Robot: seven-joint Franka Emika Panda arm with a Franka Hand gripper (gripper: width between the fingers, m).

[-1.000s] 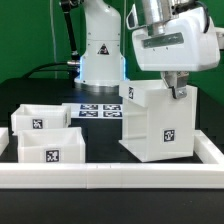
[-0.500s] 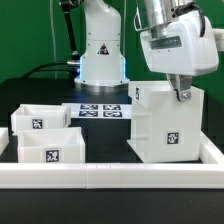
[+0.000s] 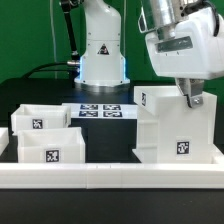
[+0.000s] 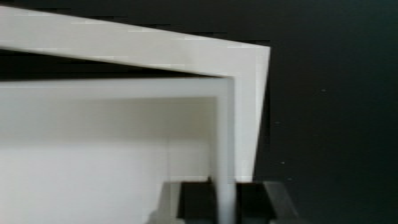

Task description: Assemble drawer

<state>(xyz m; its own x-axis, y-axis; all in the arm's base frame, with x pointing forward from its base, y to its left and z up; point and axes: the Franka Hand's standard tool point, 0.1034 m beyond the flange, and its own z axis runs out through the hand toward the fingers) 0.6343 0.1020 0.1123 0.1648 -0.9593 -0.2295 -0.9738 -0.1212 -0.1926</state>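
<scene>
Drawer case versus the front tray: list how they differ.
The drawer case is tall and boxy; the front tray is low and open-topped. The gripper clamps the case's top wall; the tray sits untouched. The case stands at the exterior view's right, the tray at its left. Both are white with a square tag.

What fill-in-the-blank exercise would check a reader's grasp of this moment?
The gripper is shut on a wall of the tall ____.
The front tray and rear tray sit at the exterior view's ____.
The gripper meets that wall from ____.
Missing: case; left; above.
</scene>
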